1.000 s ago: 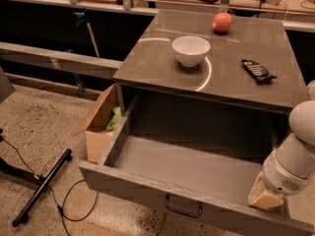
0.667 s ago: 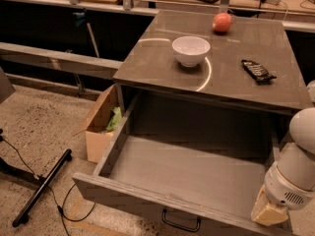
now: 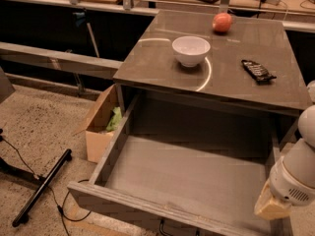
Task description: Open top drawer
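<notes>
So the top drawer (image 3: 116,150) is sitting way out toward the near side, under the grey tabletop (image 3: 147,68), with the whole box open to view and nothing in it that I can see. I'd call the job pretty much done, maybe a little travel left at most.

The gripper (image 3: 271,206) is down at the near right corner of the drawer, right by the front panel. Whether it's clamped on anything or loose, I honestly can't tell, since the wrist blocks that part.

Handling-wise, it looks like wood: stiff, wide, deep, so probably fairly heavy and prone to racking if you tug from one corner. I'd say the centre of the front is the place to grab; there's a dark bit low at the front edge that may be the handle, can't say for sure.

Up top there's a white bowl (image 3: 191,49), a reddish fruit (image 3: 222,22) at the far side and a dark remote-looking thing (image 3: 258,70) on the right. A cardboard box (image 3: 100,129) sits on the floor, left of the drawer.
</notes>
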`<action>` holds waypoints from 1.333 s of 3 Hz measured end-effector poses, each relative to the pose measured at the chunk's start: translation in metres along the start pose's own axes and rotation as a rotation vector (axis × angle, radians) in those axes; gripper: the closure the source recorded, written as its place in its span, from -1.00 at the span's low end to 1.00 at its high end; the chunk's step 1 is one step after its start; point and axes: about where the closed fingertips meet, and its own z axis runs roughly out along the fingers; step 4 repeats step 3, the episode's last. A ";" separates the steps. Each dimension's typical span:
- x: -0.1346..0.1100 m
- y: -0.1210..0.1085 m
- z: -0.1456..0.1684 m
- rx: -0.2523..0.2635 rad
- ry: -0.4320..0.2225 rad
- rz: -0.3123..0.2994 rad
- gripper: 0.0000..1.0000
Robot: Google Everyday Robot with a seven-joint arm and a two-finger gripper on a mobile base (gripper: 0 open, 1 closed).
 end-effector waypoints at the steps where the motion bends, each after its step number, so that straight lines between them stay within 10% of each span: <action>1: 0.013 -0.035 -0.037 0.168 -0.005 0.032 1.00; 3: 0.063 -0.079 -0.124 0.430 0.065 0.093 0.66; 4: 0.063 -0.079 -0.124 0.430 0.065 0.093 0.66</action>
